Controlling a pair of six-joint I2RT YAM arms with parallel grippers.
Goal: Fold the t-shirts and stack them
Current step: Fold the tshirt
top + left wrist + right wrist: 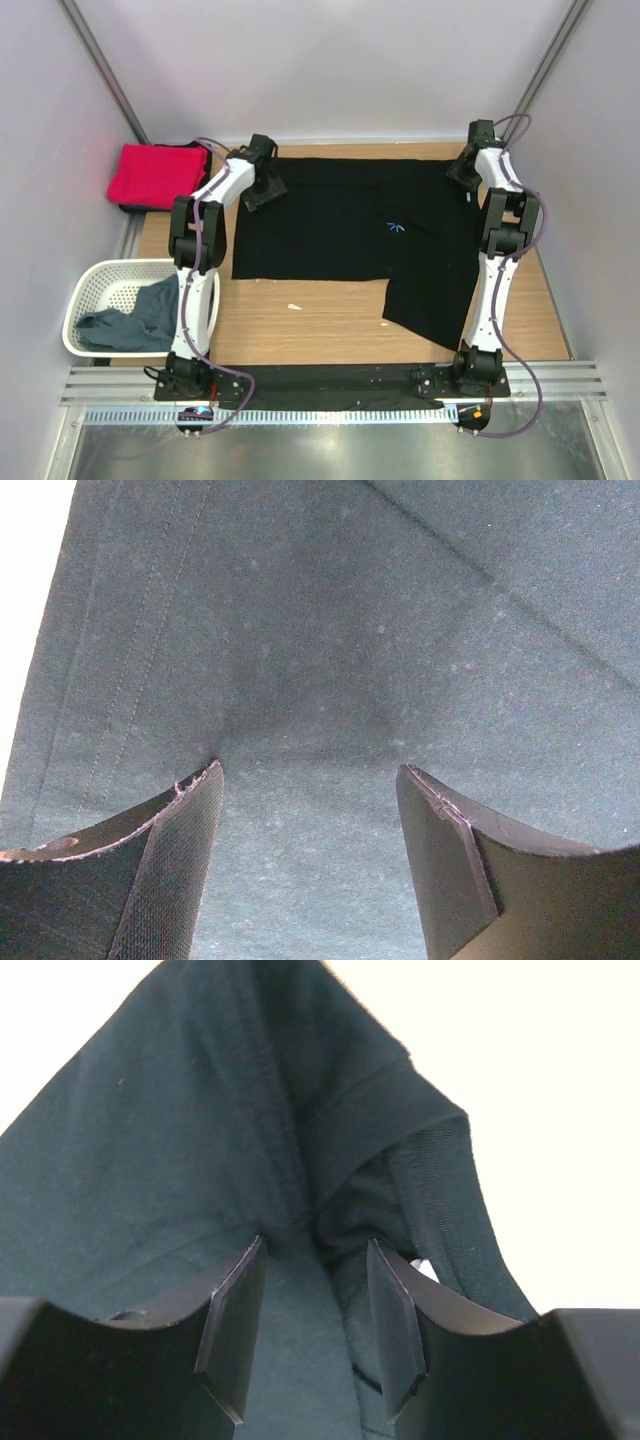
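Observation:
The large black t-shirt [330, 225] lies spread on the table, its light-blue starburst [393, 227] facing up and its near right part folded at an angle. My left gripper [262, 190] is at its far left edge. In the left wrist view it [310, 770] is partly open, with flat black cloth [320, 660] under the fingers. My right gripper [465, 175] is at the shirt's far right corner. In the right wrist view it [315, 1250] stands apart around a bunched ridge of black cloth [300, 1160]. The red t-shirt [155, 175] lies folded at far left. The grey-blue t-shirt [130, 322] is in the basket.
The white lattice laundry basket [95, 282] stands at the near left, beside the left arm. A small white scrap [294, 306] lies on the bare wood near the shirt's front edge. Grey walls close in the table on three sides.

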